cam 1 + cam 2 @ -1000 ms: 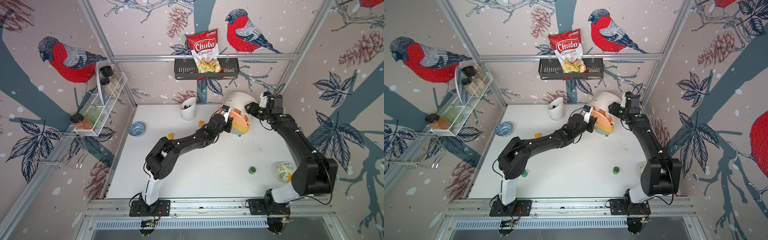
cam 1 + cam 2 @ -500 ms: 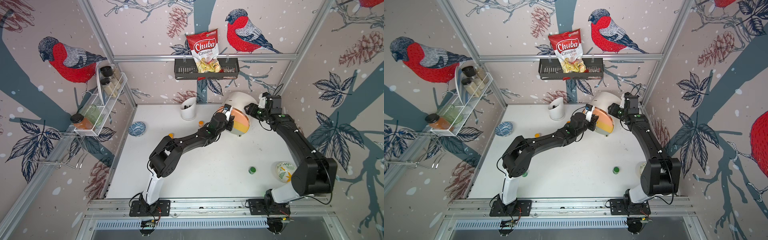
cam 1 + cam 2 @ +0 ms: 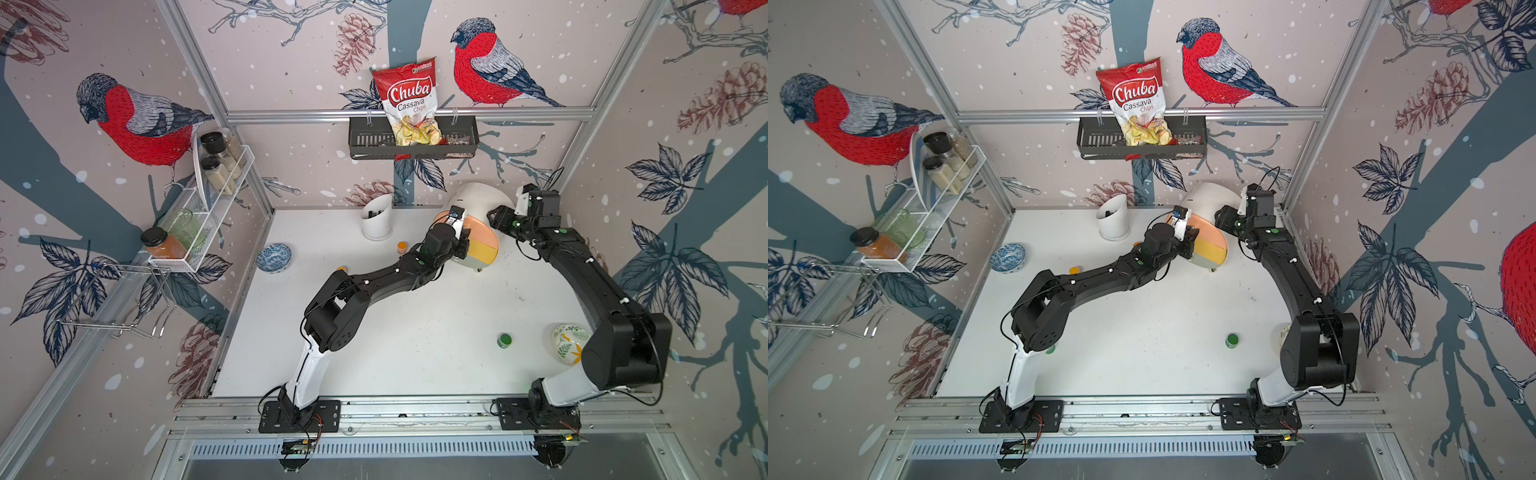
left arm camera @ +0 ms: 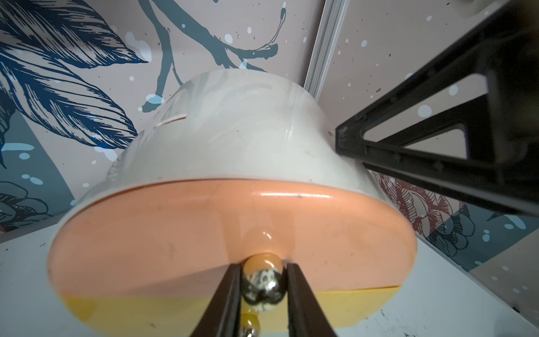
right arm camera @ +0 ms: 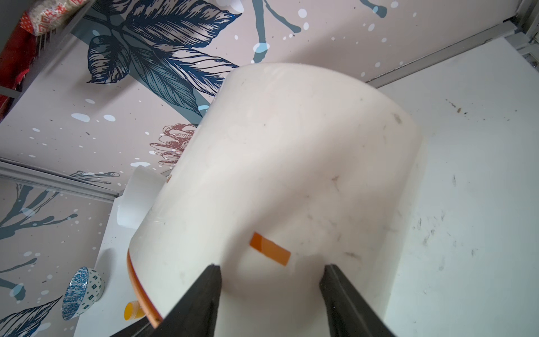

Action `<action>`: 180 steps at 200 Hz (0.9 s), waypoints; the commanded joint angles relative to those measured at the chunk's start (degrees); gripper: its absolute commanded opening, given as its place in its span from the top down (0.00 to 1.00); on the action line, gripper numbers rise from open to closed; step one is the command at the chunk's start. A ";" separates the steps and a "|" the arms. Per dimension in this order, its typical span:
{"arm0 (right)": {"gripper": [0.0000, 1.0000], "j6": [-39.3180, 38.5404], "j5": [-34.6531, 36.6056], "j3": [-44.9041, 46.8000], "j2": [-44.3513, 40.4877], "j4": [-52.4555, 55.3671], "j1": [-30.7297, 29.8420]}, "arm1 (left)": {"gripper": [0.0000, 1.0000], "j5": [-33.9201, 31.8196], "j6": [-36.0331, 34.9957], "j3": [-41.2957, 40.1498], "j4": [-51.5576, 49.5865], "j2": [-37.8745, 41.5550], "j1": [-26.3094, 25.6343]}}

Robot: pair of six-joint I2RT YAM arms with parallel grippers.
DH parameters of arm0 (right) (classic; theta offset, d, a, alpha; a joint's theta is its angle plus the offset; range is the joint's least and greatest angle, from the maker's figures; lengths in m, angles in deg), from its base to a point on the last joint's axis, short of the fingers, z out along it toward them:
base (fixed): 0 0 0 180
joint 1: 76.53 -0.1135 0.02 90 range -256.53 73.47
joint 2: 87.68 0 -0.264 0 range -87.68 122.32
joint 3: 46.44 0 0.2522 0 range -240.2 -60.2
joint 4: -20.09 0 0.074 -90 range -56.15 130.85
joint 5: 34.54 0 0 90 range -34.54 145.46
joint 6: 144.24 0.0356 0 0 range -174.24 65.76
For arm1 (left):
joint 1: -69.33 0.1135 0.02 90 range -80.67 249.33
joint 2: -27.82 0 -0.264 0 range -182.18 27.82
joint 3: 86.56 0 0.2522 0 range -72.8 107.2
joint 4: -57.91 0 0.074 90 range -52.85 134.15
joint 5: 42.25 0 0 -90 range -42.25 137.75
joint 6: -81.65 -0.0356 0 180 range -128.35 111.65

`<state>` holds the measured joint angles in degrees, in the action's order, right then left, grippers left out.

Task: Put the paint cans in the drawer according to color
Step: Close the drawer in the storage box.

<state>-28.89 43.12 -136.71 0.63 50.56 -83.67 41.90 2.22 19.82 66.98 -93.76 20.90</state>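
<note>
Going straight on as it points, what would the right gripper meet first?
The right gripper would probably meet the small white barrel-shaped chest, its curved side dead ahead between the open jaws.

Bare table [image 3: 449,324] centre; at the back, drawer [image 3: 484,249] near white cup [image 3: 376,226].

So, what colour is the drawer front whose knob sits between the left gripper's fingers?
Peach drawer front behind the knob; clearest in left wrist view.
</note>
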 commanded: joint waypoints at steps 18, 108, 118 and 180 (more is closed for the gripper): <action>0.41 -0.82 -0.94 -0.09 0.72 4.01 -0.76 | 0.69 1.17 0.16 0.54 0.00 -0.49 0.09; 0.40 -2.43 2.20 -5.16 -1.33 8.88 -0.25 | 0.51 -0.24 -0.98 -3.93 0.39 7.26 -0.27; 0.40 -2.49 2.48 -5.21 -2.18 9.25 -0.25 | 0.50 -0.26 -0.98 -4.90 0.38 8.56 -0.27; 0.38 -0.08 2.76 0.51 -11.61 9.19 -0.25 | 0.44 -1.85 -0.75 -13.70 2.87 15.59 -0.30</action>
<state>-30.23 45.64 -139.75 -6.96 59.83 -83.93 41.38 1.76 8.71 66.65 -80.12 20.73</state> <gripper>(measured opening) 0.617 0.540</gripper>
